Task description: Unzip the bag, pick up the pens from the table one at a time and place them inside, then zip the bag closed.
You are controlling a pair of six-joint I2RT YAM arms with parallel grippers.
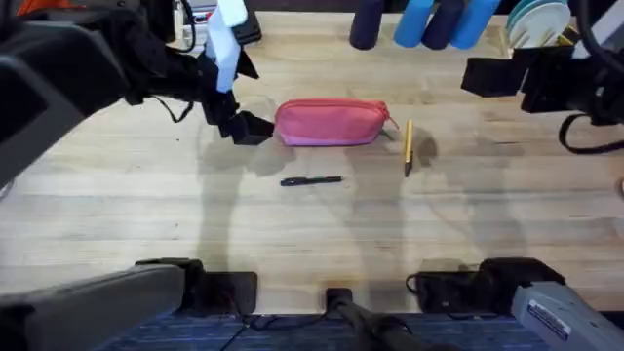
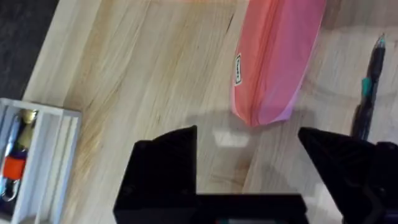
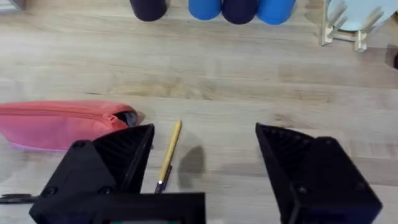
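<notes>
Bag [image 1: 331, 123] soft, light, liable to slide on bench [image 1: 312, 224]; pin one end, take zip pull. Left claw [image 2: 249, 165] open beside bag end; right claw [image 3: 205, 165] open, empty.

Table [image 1: 117, 205]: 1. Pink bag [image 1: 331, 123]: 1. Pens: 2, namely 1 black pen [image 1: 312, 180] and 1 yellow pen [image 1: 409, 146]. Blue cylinders [image 1: 444, 21] at far edge: 4, of which 2 dark, 2 bright. Grippers: 2, left gripper [image 1: 244, 127] and right gripper [image 3: 205, 168].
</notes>
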